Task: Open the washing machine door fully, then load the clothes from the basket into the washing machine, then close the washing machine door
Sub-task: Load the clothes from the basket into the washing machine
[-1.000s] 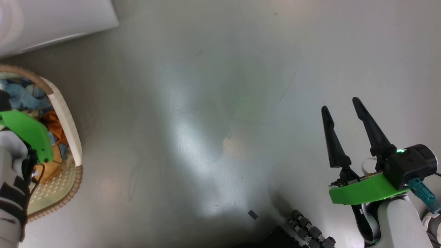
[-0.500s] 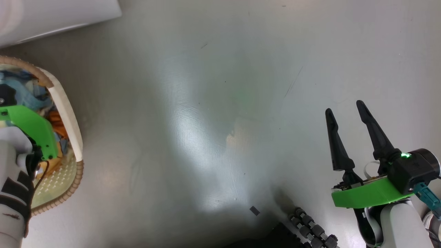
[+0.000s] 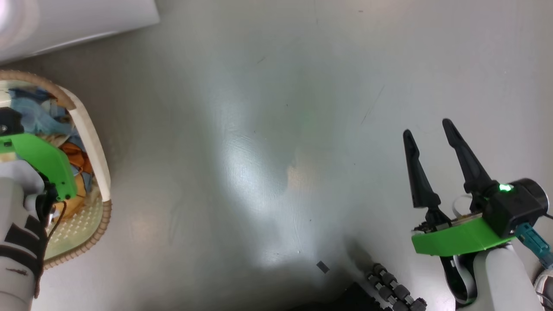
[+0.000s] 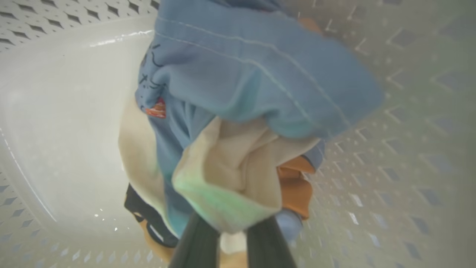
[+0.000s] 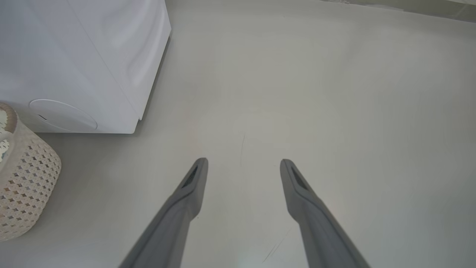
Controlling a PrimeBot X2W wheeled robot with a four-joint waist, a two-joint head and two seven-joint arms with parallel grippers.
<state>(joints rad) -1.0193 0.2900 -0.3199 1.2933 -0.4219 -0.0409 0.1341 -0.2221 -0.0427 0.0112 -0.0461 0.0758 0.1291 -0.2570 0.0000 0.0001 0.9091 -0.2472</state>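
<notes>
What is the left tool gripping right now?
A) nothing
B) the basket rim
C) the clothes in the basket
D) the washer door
C: the left wrist view shows the left tool pinching the bunched clothes between its fingers, inside the basket.

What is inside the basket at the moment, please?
The clothes: a bunched blue, cream and orange bundle, with the left pincer shut on it. Whatever lies beneath the bundle in the basket is covered.

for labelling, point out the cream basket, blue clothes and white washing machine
cream perforated basket (image 5: pixel 26 186): right wrist view, side wall
light blue clothes (image 4: pixel 238 74): left wrist view, upper fold
white washing machine (image 5: pixel 44 67): right wrist view, lower panel
</notes>
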